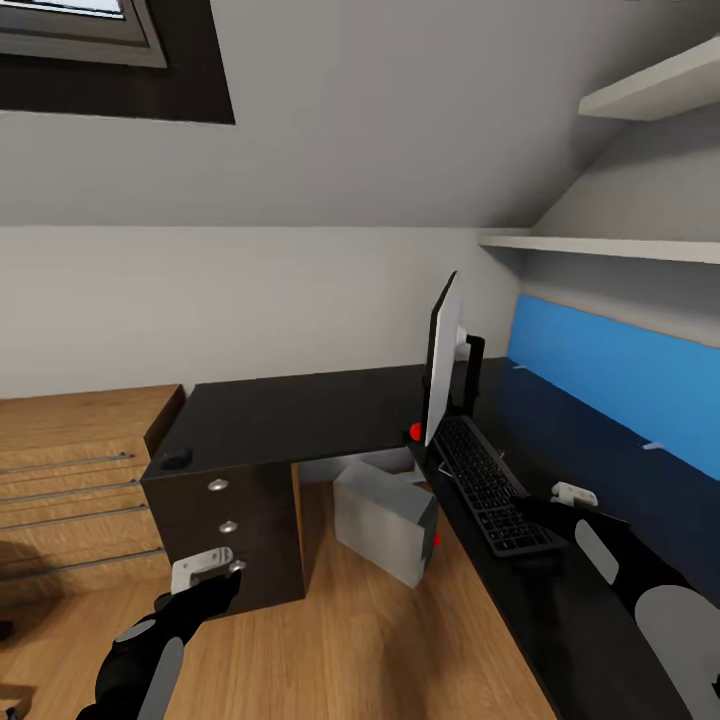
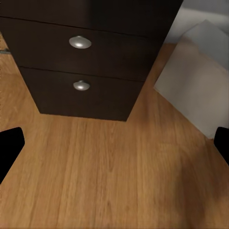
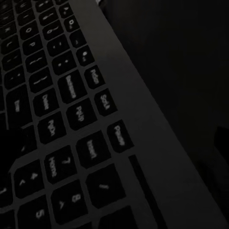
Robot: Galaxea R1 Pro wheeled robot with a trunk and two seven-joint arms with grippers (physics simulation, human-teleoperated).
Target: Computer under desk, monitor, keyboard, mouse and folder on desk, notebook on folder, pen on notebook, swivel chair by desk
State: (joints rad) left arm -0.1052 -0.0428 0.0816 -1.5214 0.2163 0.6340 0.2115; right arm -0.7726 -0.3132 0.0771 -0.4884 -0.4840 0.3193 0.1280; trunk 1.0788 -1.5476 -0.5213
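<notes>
Head view has the L-shaped desk (image 1: 300, 415) with one monitor (image 1: 441, 357) standing edge-on and one keyboard (image 1: 492, 487) lying just in front of it, near the desk's front edge. The computer (image 1: 385, 520) sits tilted on the floor under the desk. A small dark mouse (image 1: 177, 459) sits by the desk's left corner.

Right wrist view gets what the head cam can't: key legends and the keyboard's grey frame. The right gripper (image 1: 560, 515) hovers at the keyboard's near end, can't tell how its jaws stand.

Left wrist view shows two drawer knobs (image 2: 80, 42), with plenty of bare oak floor (image 2: 119, 171). The left gripper (image 1: 212, 572) has jaws spread wide, holding nothing.
</notes>
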